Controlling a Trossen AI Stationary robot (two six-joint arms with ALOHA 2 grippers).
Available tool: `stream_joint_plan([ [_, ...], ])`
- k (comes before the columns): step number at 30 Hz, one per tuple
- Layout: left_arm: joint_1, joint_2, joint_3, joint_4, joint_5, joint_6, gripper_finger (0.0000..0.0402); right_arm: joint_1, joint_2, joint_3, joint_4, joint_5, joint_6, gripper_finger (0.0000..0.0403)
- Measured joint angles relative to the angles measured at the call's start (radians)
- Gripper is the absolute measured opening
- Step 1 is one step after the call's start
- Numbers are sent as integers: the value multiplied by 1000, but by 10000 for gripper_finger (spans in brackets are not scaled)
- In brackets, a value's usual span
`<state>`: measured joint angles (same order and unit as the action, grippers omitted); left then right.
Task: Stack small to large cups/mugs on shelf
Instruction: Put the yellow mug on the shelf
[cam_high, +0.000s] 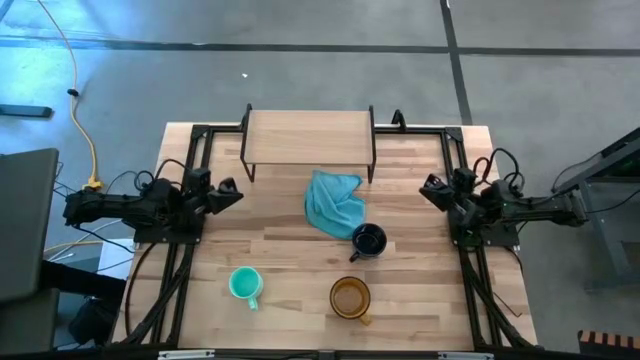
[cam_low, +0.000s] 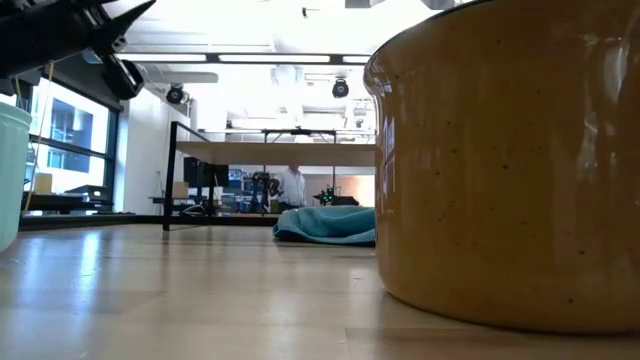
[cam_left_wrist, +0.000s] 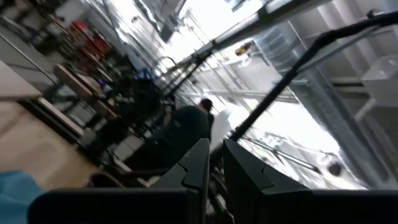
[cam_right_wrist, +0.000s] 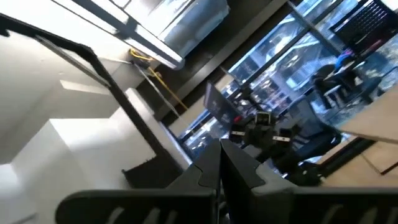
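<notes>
Currently | 3 mugs (cam_high: 351, 297) on table, shelf (cam_high: 307, 136) bare | left gripper (cam_high: 234, 193) nearly closed, empty | right gripper (cam_high: 428, 190) pressed together, empty

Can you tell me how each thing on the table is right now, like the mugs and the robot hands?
teal mug: upright on the table, empty.
amber mug: upright on the table, not stacked.
dark mug: upright, right beside the blue cloth.
blue cloth: crumpled in a heap.
shelf: nothing on it.
left gripper: nearly shut, holding nothing.
right gripper: shut, holding nothing.
</notes>
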<state>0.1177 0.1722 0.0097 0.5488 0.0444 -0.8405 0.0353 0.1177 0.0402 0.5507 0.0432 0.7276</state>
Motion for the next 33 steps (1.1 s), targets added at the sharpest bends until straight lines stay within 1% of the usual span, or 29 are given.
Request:
stream_joint_plan([
  [5, 0, 0, 0, 1, 66, -11, 37, 0, 0, 0, 3, -114, -28, 0],
  [8, 0, 0, 0, 9, 83, -79, 37, 0, 1, 0, 16, -168, -40, 0],
  [11, 0, 1, 0, 8, 127, -128, 37, 6, 9, 15, -2, -210, -90, 0],
  [14, 0, 9, 0, 13, 165, -161, 37, 36, 47, 57, -34, -223, -185, 0],
  [18, 0, 28, 0, 92, 165, -162, 37, 78, 142, 141, -79, -220, -328, 0],
  [21, 0, 50, 18, 146, 166, -117, 37, 94, 224, 214, -143, -209, -393, 0],
  [26, 0, 113, 118, 150, 207, 54, 37, 97, 360, 346, -289, -202, -445, 0],
  [29, 0, 175, 195, 116, 246, 153, 37, 97, 436, 428, -388, -202, -449, 0],
  [33, 0, 280, 296, 6, 273, 206, 37, 97, 523, 547, -552, -202, -438, 9],
])
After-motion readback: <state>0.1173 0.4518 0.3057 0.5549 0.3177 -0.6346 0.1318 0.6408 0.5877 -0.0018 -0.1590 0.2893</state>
